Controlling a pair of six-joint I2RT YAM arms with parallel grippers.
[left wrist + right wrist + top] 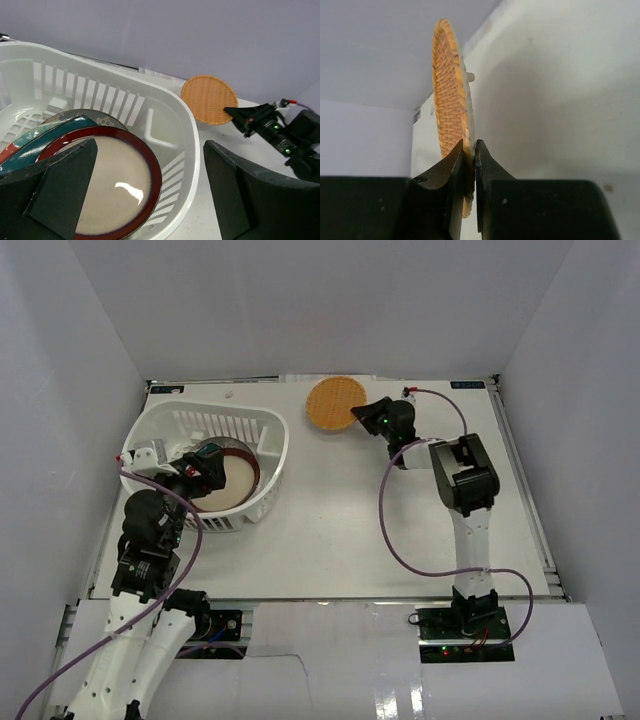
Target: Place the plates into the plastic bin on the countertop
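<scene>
The white plastic bin [272, 430] stands at the left of the countertop [340, 540]. Inside it a maroon-rimmed cream plate [228, 480] lies on top of a dark teal plate [30, 137] and a grey patterned plate [100, 119]. My left gripper [200, 472] is open and empty just above the cream plate [117, 185], both fingers over the bin. The orange woven round plate [333, 403] is at the far edge. My right gripper [362, 412] is shut on its right rim [452, 105], seen edge-on in the right wrist view.
White walls enclose the table on three sides. The metal edge rail [520, 470] runs along the right. A purple cable [400, 540] loops over the table beside the right arm. The right gripper also shows in the left wrist view [240, 116].
</scene>
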